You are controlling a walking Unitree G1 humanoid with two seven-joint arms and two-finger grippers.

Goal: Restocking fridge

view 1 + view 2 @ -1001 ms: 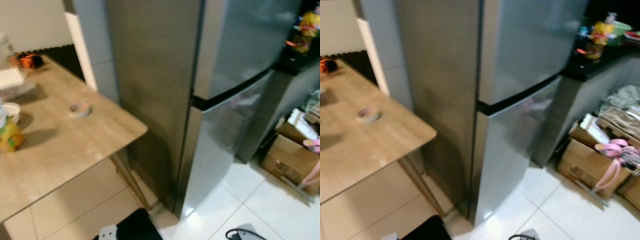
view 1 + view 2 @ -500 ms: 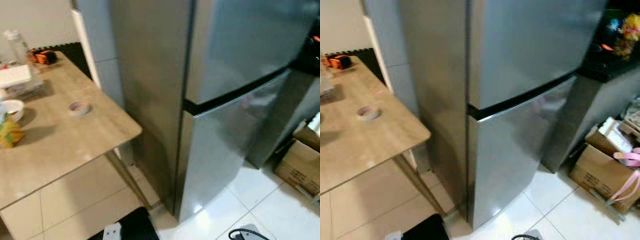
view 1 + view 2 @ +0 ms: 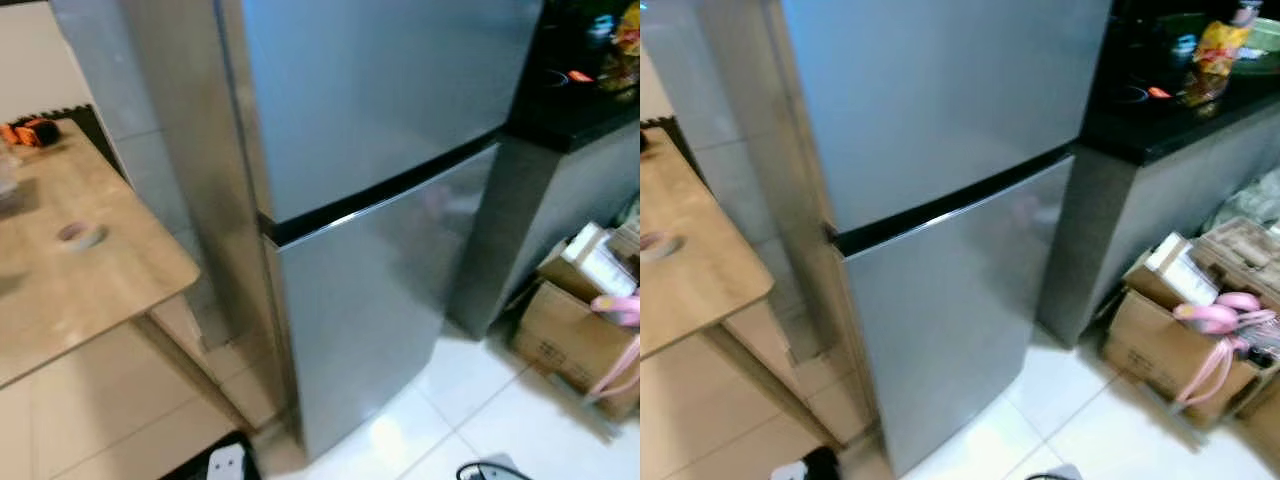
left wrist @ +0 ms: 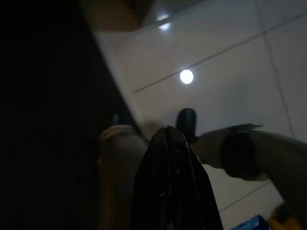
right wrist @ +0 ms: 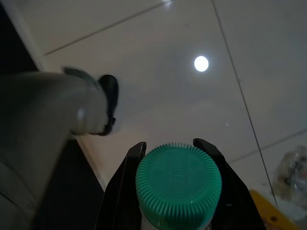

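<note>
Fridge (image 3: 380, 200) dead ahead, two-door, stainless; both doors closed, dark seam between upper and lower door running across its front. It stands upright, long axis vertical, between the wooden table (image 3: 90, 270) on the left and the black counter (image 3: 1180, 110) on the right.

Right gripper (image 5: 178, 160) hangs low over white floor tiles (image 5: 158, 81), fingers clamped either side of a bottle with a green ribbed cap (image 5: 178, 181); cap faces the wrist camera, body hidden below it. That bottle is the stock item; it lies low and near, fridge farther ahead and above.

Left gripper (image 4: 169, 143) hangs idle over the floor, fingers pressed together, nothing between them. Judgement: free left arm suits opening a door.

Containers: open cardboard box (image 3: 1160, 330) on the floor, right, holding packets and something pink. Roll of tape (image 3: 80, 235) on the table.
</note>
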